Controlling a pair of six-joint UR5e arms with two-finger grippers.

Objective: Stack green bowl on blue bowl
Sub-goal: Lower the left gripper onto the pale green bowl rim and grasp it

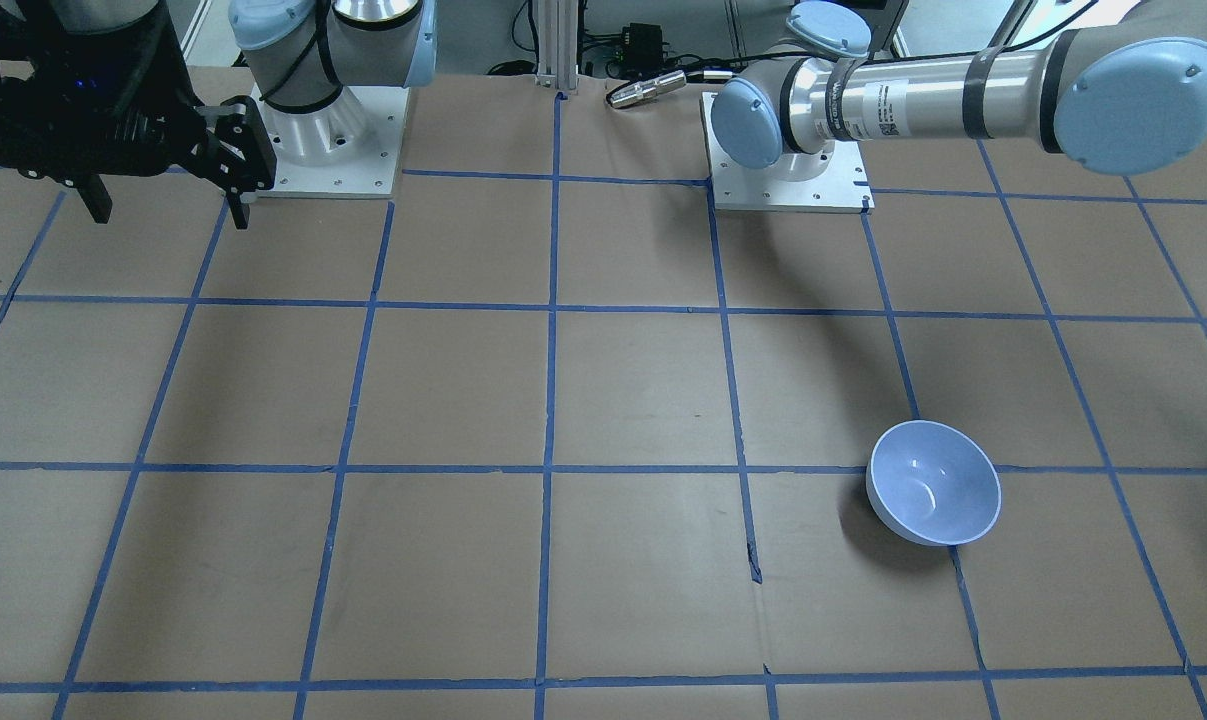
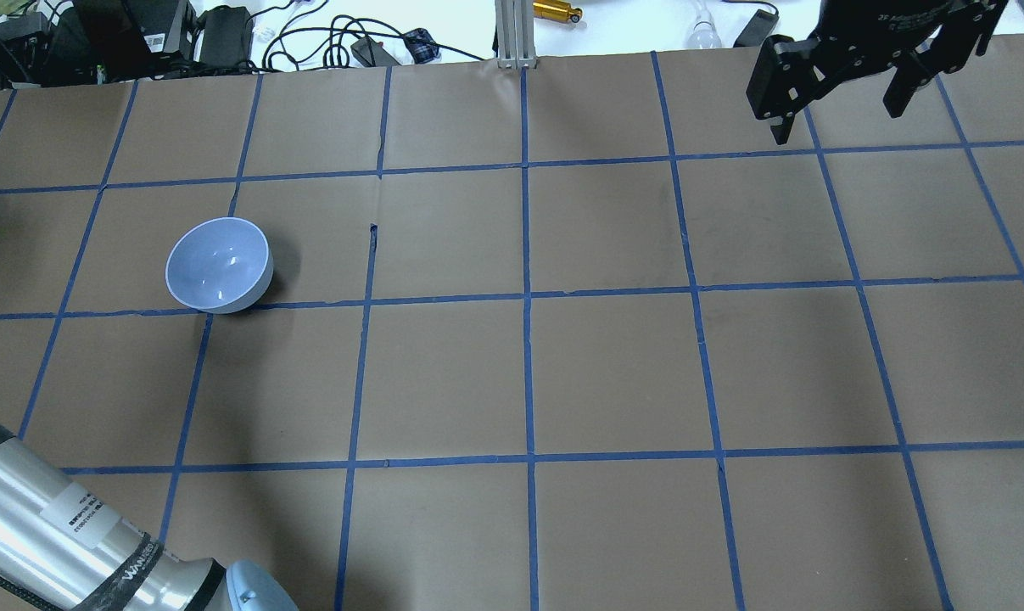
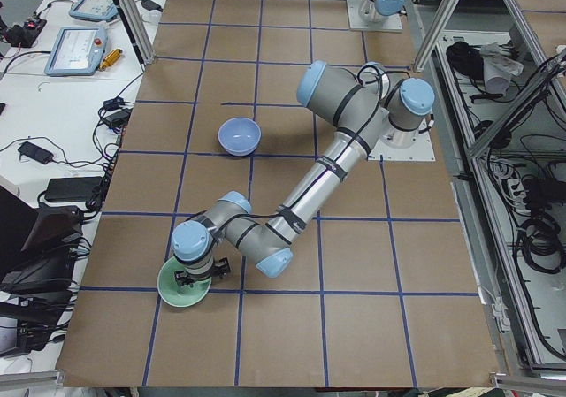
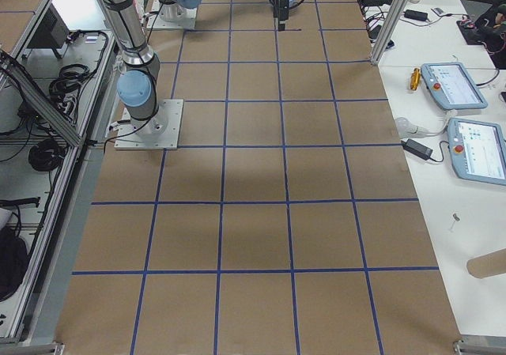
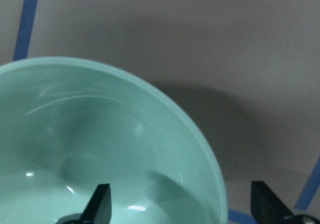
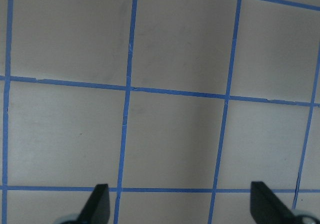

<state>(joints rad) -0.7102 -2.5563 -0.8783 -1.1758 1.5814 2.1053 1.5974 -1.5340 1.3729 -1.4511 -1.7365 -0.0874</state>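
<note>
Two bowls, one mostly cropped

Only your left side view shows most of the green bowl, well apart from the blue bowl. Left gripper straddles its rim, spread wide; right gripper hangs spread too.

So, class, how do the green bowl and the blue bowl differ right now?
Colour: the green bowl is mint, the blue bowl lavender. The left gripper straddles the green bowl's rim, open; the blue bowl stands untouched. Both are round, upright, alike in size.

Lab: tape-gridded table, teach pendants
</note>
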